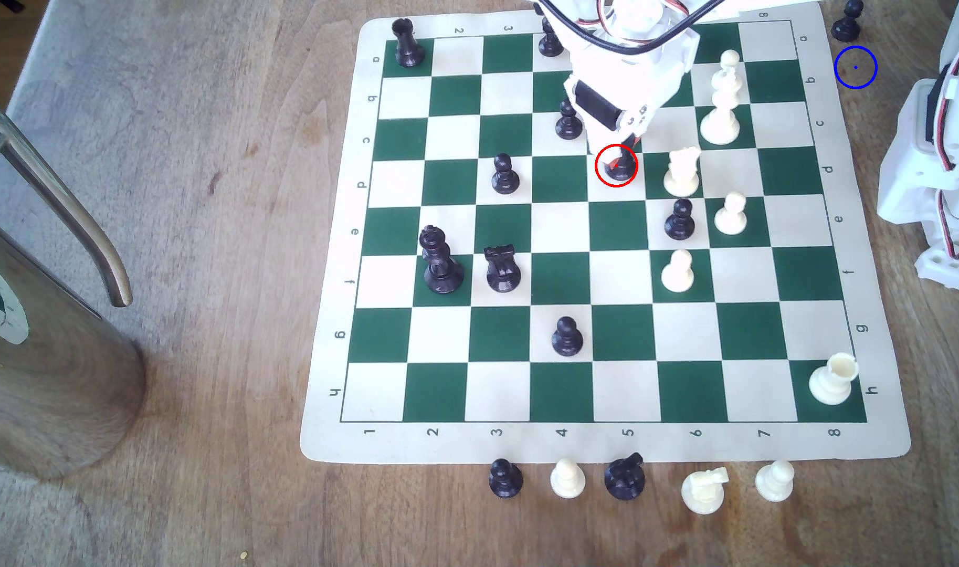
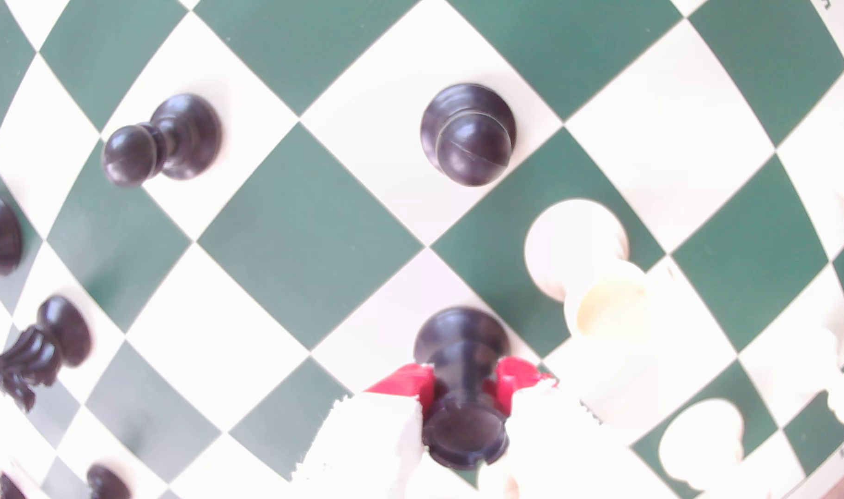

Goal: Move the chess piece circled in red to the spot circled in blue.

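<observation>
On a white mid-board square, the red-tipped white claw [image 2: 465, 384] pinches the glossy black rook's [image 2: 463, 408] waist, ready for lifting toward the blue ring [image 1: 855, 67] at two o'clock.

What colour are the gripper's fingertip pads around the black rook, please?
Red, seen best in the wrist view: the pads flank the black rook.

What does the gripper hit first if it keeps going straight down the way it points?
Nothing before the black rook: the gripper already has its red fingertips either side of the rook's waist. Further down, they would likely meet its flared base, then the chess mat. Contact unclear.
</observation>
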